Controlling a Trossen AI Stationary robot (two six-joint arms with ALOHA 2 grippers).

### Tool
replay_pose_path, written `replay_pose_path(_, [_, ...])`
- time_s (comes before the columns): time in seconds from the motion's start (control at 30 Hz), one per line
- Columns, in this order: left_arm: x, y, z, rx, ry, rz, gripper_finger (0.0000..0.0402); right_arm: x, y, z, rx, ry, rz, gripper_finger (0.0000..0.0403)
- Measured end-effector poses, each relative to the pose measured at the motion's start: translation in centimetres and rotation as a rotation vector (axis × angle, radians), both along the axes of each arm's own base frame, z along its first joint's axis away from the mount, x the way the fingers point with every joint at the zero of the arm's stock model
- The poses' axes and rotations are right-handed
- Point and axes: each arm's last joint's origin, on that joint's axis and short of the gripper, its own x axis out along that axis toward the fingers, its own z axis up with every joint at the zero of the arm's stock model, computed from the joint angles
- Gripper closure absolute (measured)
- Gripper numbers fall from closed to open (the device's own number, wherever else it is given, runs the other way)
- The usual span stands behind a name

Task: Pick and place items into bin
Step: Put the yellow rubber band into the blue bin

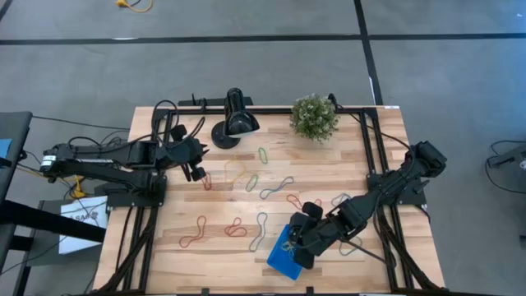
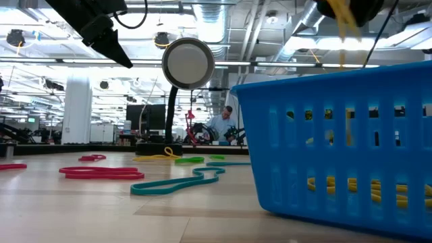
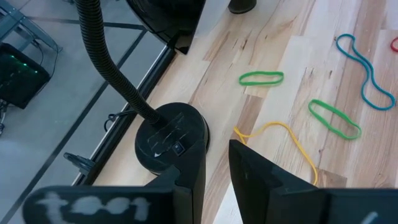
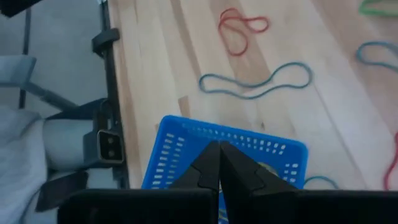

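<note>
Bands [image 1: 261, 191] on table [image 1: 214, 256], beside bin [image 1: 283, 256]

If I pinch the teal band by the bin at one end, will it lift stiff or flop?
Probably flop: the teal band lies flat in a wavy, pinched loop, so it looks limp. Likely very light, being so thin. A push may only bunch it on the wood.

One blue bin [image 1: 283, 255], one black lamp [image 1: 234, 120], one green plant [image 1: 314, 117], two arms, and roughly a dozen rubber bands [image 1: 276, 187] strewn across the desk [image 1: 189, 263].

Bin [image 2: 337, 148] cut off at right edge, low view; right tool [image 4: 219, 163] hides bin's middle, wrist view.
</note>
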Motion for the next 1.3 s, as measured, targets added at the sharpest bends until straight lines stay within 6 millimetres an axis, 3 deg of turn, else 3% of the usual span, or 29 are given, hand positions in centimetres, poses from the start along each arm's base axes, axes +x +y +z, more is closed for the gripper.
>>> replay_pose_path(0.23, [0.0, 0.0, 0.0, 0.000, 0.000, 0.000, 0.0341, 0.3, 0.4, -1.3, 0.020, 0.066, 0.031, 0.0397])
replay_pose_path(0.5, [0.0, 0.0, 0.0, 0.002, 0.001, -0.001, 0.0341, 0.6, -0.7, -3.0, 0.028, 0.225, -0.005, 0.0343])
replay_pose_path(0.73, [0.0, 0.0, 0.0, 0.001, 0.001, -0.001, 0.0341, 0.8, -1.2, -2.9, 0.036, 0.229, -0.018, 0.0311])
replay_pose_path(1.03, [0.0, 0.0, 0.0, 0.002, -0.001, -0.002, 0.0341, 1.0, -0.6, -2.6, 0.171, 0.254, 0.071, 0.0310])
replay_pose_path(1.3, [0.1, 0.0, 0.1, -0.001, -0.017, -0.008, 0.0341, 0.8, -1.0, -1.6, 0.162, 0.215, 0.104, 0.0310])
